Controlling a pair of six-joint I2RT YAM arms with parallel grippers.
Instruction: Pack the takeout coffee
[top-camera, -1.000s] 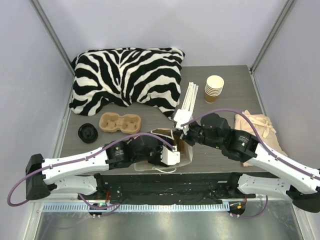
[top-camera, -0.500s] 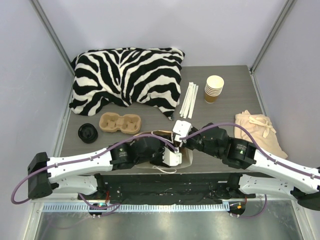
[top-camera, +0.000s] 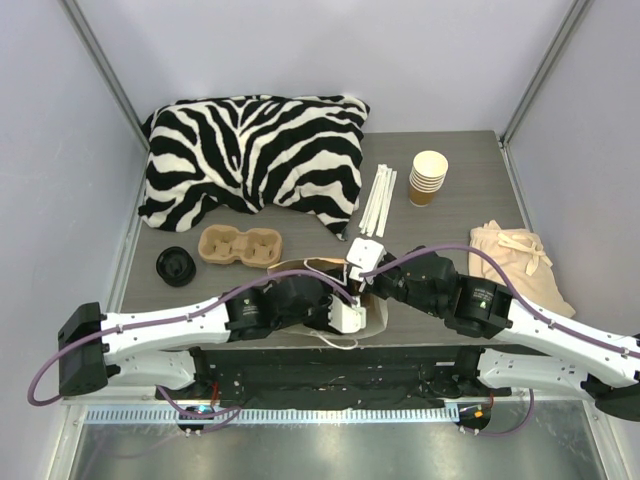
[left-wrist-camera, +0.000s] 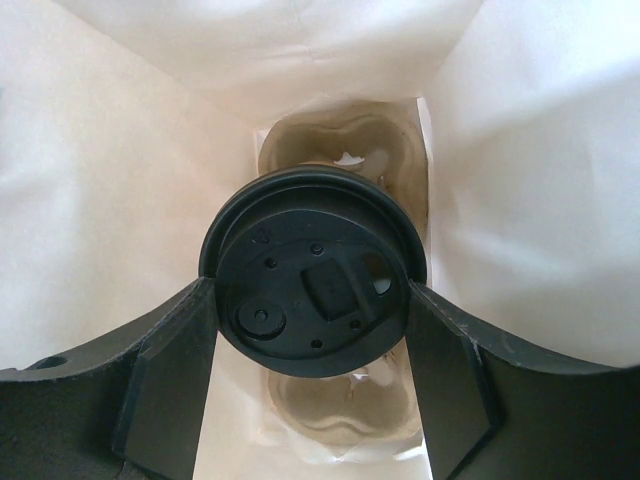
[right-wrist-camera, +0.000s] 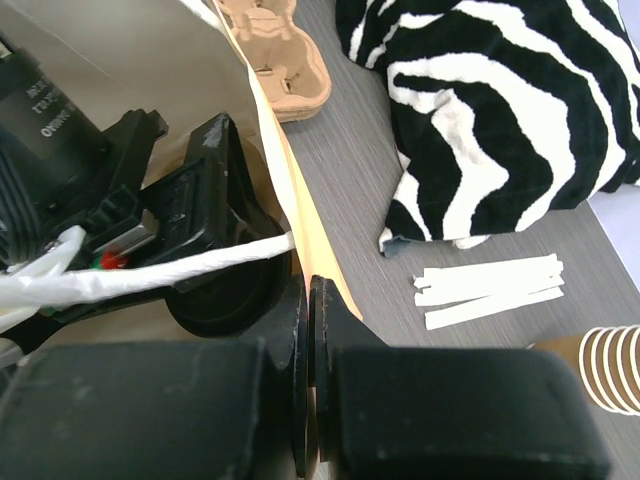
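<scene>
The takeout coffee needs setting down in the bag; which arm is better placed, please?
Left: the left gripper holds the takeout coffee inside the paper bag; the right gripper pinches its rim.

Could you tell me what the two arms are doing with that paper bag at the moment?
The left gripper is inside the paper bag, its fingers clamped on either side of the takeout coffee. A moulded cup carrier lies on the bag's bottom beneath the cup; whether the cup sits in it yet cannot be told. The right gripper is shut on the bag's rim, holding it open.
</scene>
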